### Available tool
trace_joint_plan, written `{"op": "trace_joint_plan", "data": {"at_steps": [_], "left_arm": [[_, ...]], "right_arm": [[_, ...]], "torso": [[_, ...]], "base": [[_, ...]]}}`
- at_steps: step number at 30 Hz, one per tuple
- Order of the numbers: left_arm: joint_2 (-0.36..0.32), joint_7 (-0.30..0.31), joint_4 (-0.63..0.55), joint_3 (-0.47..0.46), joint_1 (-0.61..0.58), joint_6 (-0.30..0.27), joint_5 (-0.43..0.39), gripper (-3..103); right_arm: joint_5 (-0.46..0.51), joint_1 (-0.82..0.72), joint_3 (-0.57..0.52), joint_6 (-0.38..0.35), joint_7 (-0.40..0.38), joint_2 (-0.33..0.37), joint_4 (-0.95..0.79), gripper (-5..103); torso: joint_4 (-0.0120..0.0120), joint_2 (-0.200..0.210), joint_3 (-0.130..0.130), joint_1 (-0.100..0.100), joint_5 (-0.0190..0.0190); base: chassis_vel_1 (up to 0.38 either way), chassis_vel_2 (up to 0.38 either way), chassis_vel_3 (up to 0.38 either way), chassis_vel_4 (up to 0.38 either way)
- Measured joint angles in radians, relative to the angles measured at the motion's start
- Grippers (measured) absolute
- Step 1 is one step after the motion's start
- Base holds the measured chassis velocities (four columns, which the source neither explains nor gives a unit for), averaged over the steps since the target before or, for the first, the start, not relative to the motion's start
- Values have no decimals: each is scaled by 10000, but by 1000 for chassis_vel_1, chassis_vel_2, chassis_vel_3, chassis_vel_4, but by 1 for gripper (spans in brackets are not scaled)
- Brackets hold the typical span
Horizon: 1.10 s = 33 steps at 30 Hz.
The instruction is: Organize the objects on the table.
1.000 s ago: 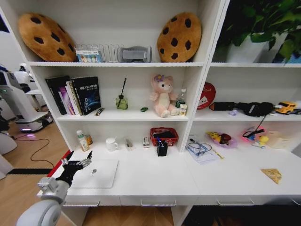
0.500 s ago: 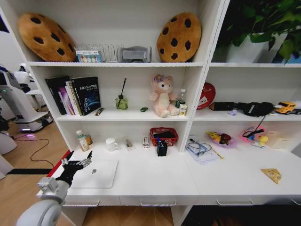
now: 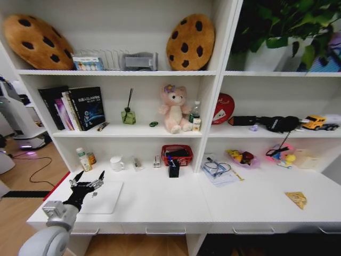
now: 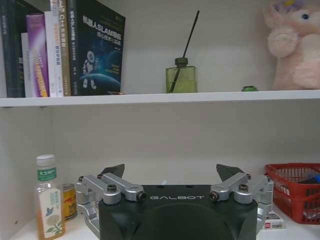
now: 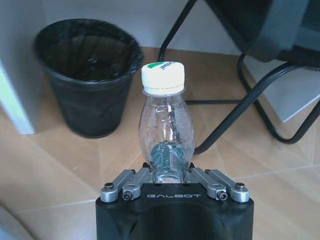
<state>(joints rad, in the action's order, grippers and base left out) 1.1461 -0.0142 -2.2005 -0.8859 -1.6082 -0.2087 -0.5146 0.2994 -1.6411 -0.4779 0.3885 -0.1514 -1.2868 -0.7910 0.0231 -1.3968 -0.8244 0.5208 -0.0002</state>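
Observation:
The silver laptop (image 3: 106, 197) lies closed at the left end of the white table (image 3: 160, 205). My left gripper (image 3: 89, 177) hovers open over the laptop's left edge, nothing between its fingers (image 4: 118, 170). A flat yellow wedge (image 3: 296, 199) rests on the table's right part. On the shelf above sit a tiny green toy car (image 3: 153, 124) (image 4: 249, 88) and a pen (image 3: 103, 126). Down beside the table, my right gripper (image 5: 168, 175) is shut on a clear plastic bottle (image 5: 164, 120) with a white cap.
A tea bottle (image 4: 48, 200) and a small can (image 4: 67, 201) stand at the table's back left, beside a white mug (image 3: 116, 162). A red basket (image 3: 177, 154), a black holder (image 3: 173, 168) and glasses on papers (image 3: 216, 170) sit mid-table. A black bin (image 5: 85, 75) stands on the floor.
The whole head view has shifted: shelves and table slid left in the picture, so the camera moved right. The left gripper keeps its pose and stays open.

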Motion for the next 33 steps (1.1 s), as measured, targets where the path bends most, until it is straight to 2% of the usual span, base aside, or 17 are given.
{"op": "trace_joint_plan", "data": {"at_steps": [8,9,11,14,15,17,20,27,33], "left_arm": [[0,-3,0,2,0,0,0,100],[1,-3,-1,2,1,0,0,100],[1,-3,-1,2,0,0,0,100],[0,0,0,0,0,0,0,100],[0,0,0,0,0,0,0,100],[0,2,0,-1,0,0,0,100],[0,4,0,-2,0,0,0,100],[0,2,0,0,0,0,0,100],[0,1,-1,0,0,0,0,100]], "right_arm": [[-306,44,-38,29,93,-52,-178,23],[-433,84,-43,102,209,-63,-221,23],[-546,178,-59,117,354,-62,-225,23],[-1083,1342,-29,310,1394,-207,529,23],[-1083,1342,-29,310,1394,-207,529,23],[-1667,2154,-75,714,1782,-420,1233,23],[-2079,2977,-84,951,1798,-593,1743,23],[-2412,4477,-102,808,1434,-742,2366,23],[-2434,5186,-110,-46,1468,-697,1900,23]], "torso": [[-2,1,0,0,-1],[4,2,-1,2,11],[-1,1,-1,0,-4],[-3,1,1,-1,-3],[-3,1,1,-1,-3],[0,0,2,-2,5],[-2,1,0,0,-1],[0,1,-1,1,1],[0,1,-1,1,0]], "base": [[-201,-205,191,176],[-52,-35,61,1],[25,-35,-13,50],[77,37,-50,-11],[100,44,-68,-56],[45,57,-51,-45],[15,19,-15,-11],[0,0,0,0],[0,0,0,0]]}}
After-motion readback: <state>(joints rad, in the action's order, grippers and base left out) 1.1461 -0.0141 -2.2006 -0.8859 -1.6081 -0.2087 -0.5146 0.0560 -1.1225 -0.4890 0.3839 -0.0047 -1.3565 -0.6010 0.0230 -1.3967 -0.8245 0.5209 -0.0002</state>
